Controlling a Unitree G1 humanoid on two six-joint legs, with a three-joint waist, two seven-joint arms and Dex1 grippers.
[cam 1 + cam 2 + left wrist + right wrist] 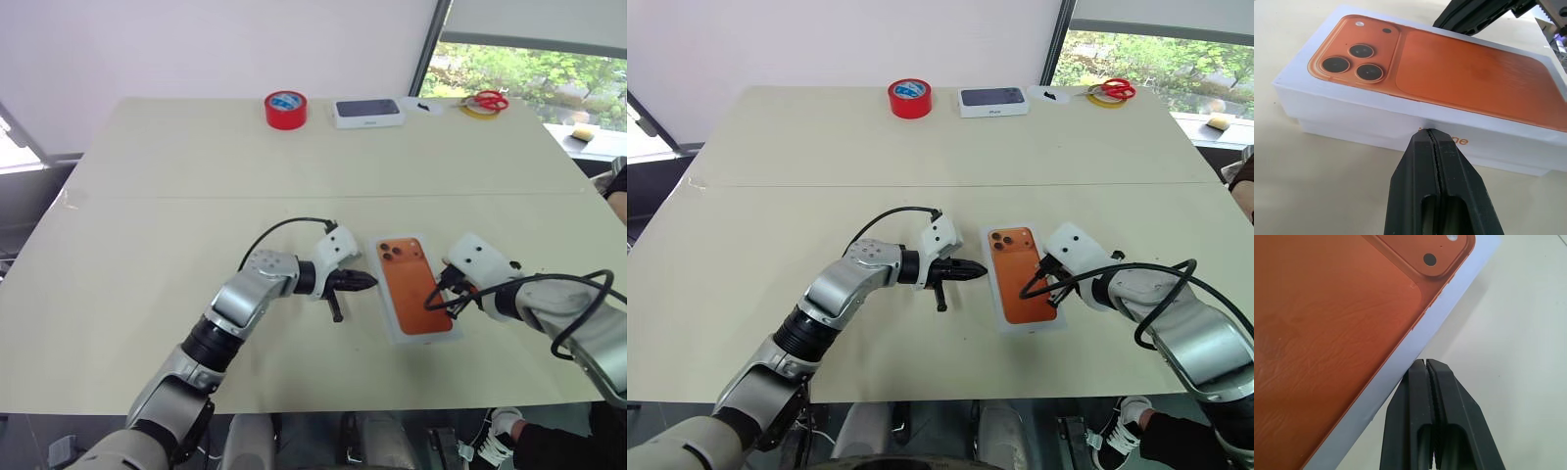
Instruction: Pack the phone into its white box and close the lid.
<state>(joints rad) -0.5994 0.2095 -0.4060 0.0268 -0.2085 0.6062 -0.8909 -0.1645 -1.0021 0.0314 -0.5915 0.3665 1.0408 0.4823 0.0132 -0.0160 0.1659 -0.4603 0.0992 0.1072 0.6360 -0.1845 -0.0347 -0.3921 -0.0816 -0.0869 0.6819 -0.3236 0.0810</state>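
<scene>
The lid (416, 289), white with an orange phone printed on top, lies over the white box on the table in front of me. In the left wrist view a strip of the white box's wall (1347, 131) shows under the lid's rim (1361, 105). The phone itself is hidden. My left gripper (370, 282) is shut and empty, its tip (1432, 139) at the lid's left long side. My right gripper (429, 304) is also shut and empty, and its tip (1426, 364) hovers at the lid's right long edge (1400, 367).
At the table's far edge stand a red tape roll (285, 109), a white box with a dark blue top (367, 113) and red-handled scissors (487, 101) on a yellow ring. The table's front edge (294, 406) runs just below my arms.
</scene>
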